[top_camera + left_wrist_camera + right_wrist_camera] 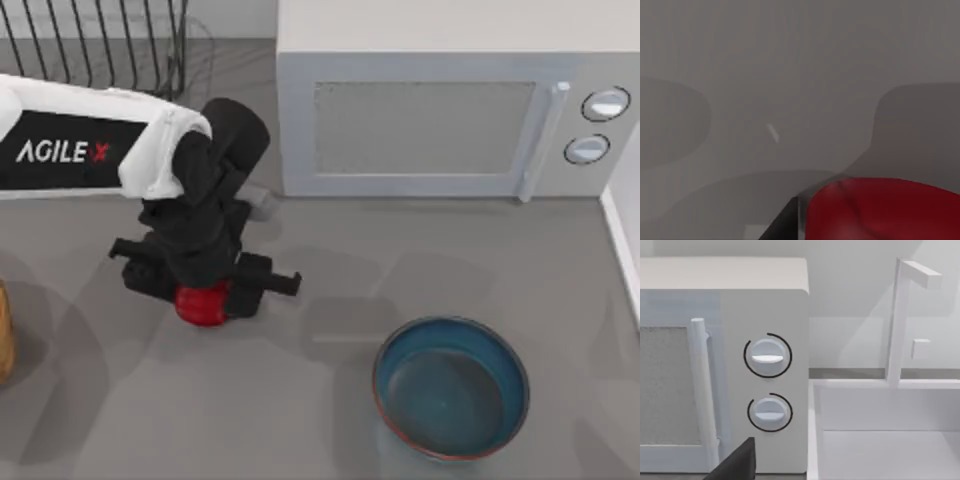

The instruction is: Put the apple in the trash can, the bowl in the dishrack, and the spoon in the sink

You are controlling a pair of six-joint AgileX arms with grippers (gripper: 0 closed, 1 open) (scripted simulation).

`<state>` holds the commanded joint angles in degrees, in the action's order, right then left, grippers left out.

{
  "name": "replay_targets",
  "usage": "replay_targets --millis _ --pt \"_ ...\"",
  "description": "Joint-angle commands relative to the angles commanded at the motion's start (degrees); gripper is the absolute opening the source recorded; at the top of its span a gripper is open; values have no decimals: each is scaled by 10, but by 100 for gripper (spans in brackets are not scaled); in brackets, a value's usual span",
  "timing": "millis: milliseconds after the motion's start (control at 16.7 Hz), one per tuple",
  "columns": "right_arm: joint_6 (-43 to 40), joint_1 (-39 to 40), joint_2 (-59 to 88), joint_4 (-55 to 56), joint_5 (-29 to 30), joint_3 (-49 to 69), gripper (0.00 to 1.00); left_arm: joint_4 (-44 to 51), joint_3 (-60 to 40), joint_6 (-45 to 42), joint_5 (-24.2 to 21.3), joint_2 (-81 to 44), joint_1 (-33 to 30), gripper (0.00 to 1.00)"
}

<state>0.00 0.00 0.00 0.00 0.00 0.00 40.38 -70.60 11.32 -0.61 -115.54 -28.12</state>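
Note:
The red apple (203,304) lies left of the table's middle, right under my left gripper (205,290), which is shut on it. In the left wrist view the apple (885,210) sits close up with a dark finger (787,220) against its side. The teal bowl (451,387) with its reddish rim stands upright at the front right, apart from both arms. The dark wire dishrack (100,45) stands at the back left. The white sink (890,440) with its faucet lies right of the microwave, and its edge (625,230) shows at the table's right. The spoon and trash can are out of view.
A white microwave (450,110) with two knobs stands at the back, right of the dishrack. A tan-brown object (5,335) is cut off at the left edge. A dark part of my right gripper (737,462) shows facing the microwave (725,365).

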Motion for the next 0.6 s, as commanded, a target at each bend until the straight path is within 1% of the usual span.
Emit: replay_targets --millis 180,240,360,480,600 --pt "0 0 0 0 0 0 100 0 0 0 0 0 0 0" --pt "0 0 0 0 0 0 100 4 -1 -7 12 8 3 0" --pt "0 0 0 0 0 0 100 14 -9 -7 12 10 2 0" --pt "0 0 0 0 0 0 100 47 -34 -6 12 20 1 0" --pt "0 0 0 0 0 0 100 102 -67 -5 12 37 1 0"
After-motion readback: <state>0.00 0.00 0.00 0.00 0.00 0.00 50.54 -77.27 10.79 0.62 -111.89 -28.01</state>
